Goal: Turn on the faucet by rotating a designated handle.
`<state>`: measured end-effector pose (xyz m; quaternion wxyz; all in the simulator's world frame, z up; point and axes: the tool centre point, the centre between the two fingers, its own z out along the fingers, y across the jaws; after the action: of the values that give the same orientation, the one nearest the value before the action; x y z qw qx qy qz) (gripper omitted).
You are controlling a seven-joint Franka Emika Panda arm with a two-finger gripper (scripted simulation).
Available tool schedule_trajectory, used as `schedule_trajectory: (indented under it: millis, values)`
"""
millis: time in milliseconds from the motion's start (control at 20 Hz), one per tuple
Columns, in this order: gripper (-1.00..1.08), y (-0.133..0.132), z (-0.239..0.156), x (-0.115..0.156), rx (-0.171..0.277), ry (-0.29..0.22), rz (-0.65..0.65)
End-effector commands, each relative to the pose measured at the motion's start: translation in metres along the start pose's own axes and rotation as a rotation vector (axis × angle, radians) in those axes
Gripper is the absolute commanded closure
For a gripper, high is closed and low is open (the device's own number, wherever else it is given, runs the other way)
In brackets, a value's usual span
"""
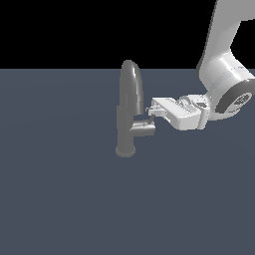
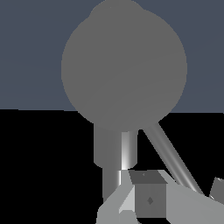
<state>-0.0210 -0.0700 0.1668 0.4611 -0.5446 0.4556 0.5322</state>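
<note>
1. Progress: the approach looks done. The gripper (image 1: 149,112) is right at the handle (image 1: 143,129) of the faucet (image 1: 127,112), reaching in from the exterior view's right. Whether any rotation has happened cannot be told, and no water shows.
2. Left to do, as a judgement: confirm contact with the lever rod (image 2: 168,151), then push or turn it round the handle axis until the faucet counts as on. Basically the whole turn looks outstanding.
3. Fingers (image 1: 150,109): the tips sit just beside or touching the handle's outer end in the exterior view. Cannot tell if they are spread or clenched, or whether they grasp anything. The wrist view shows only one finger (image 2: 148,201) close up, with the rod running past it, and contact there is unclear.
4. Location: the faucet stands upright on the dark table (image 1: 60,199), roughly mid-table and well away from the near edge. The handle juts sideways from the body toward the arm.
5. Counts: one faucet, one handle, one lever rod, one arched spout (image 1: 131,79), one robot arm (image 1: 224,74), one gripper. Nothing else is seen on the table.
</note>
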Motion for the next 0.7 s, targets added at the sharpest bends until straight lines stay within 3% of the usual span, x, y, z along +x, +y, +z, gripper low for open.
schedule_trajectory:
  millis: [0, 350, 450, 650]
  values:
    - [1.08, 0.015, -0.001, 0.009, -0.001, -0.006, 0.015]
    - [1.08, 0.042, -0.001, 0.024, -0.002, -0.008, 0.018]
    - [1.08, 0.03, 0.001, 0.014, -0.005, -0.001, -0.006]
    - [1.08, 0.04, 0.0, 0.04, -0.004, -0.004, 0.003]
